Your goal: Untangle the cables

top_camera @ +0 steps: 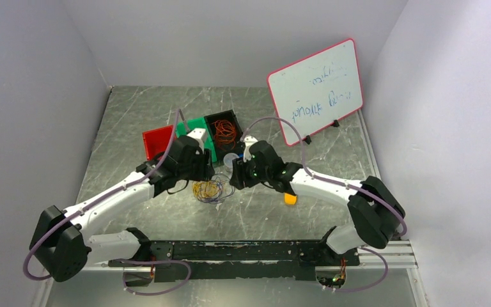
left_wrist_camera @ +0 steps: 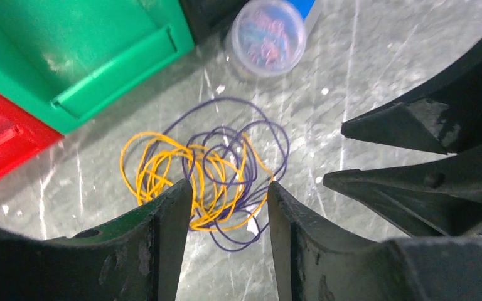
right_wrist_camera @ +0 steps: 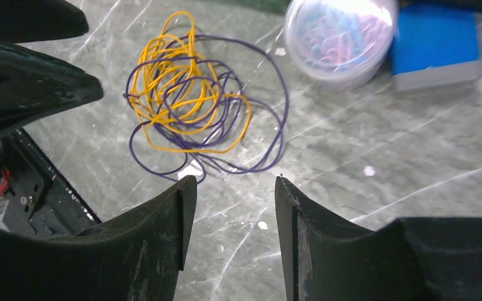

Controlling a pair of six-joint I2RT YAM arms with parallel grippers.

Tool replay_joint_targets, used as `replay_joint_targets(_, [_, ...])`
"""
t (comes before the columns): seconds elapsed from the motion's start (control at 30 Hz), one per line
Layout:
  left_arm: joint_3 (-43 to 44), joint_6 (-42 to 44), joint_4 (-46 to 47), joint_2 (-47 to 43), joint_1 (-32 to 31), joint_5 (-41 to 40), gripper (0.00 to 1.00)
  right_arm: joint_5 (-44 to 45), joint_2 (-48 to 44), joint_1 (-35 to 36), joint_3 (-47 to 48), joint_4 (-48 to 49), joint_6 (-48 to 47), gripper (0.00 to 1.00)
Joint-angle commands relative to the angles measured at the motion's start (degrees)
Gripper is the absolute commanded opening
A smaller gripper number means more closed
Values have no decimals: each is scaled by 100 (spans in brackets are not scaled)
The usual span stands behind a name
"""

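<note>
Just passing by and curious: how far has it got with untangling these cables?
Possibly done: an orange cable lies apart in the black bin. In hand: nothing; the left gripper and right gripper are both open. Left: the yellow cable and purple cable beneath them, looped through each other on the table.

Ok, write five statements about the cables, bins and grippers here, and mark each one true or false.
1. A tangle of yellow and purple cables lies on the table. True.
2. The left gripper is shut on the tangle. False: its fingers are apart, with nothing clamped between them.
3. An orange cable lies in the black bin. True.
4. The clear round container sits inside the red bin. False: it stands on the table near the tangle.
5. The right gripper is open. True.
</note>
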Motion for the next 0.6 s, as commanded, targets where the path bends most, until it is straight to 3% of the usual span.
replay_joint_targets(0.0, [-303, -413, -244, -19, -235, -627, 53, -135, -19, 143, -265, 813, 503, 53])
replay_joint_targets(0.23, [-770, -607, -226, -190, -262, -634, 53, -121, 180, 171, -337, 1192, 734, 53])
replay_joint_targets(0.57, [-1119, -749, 257, 302, -270, -638, 53, 388, 441, 425, -619, 1708, 2226, 54])
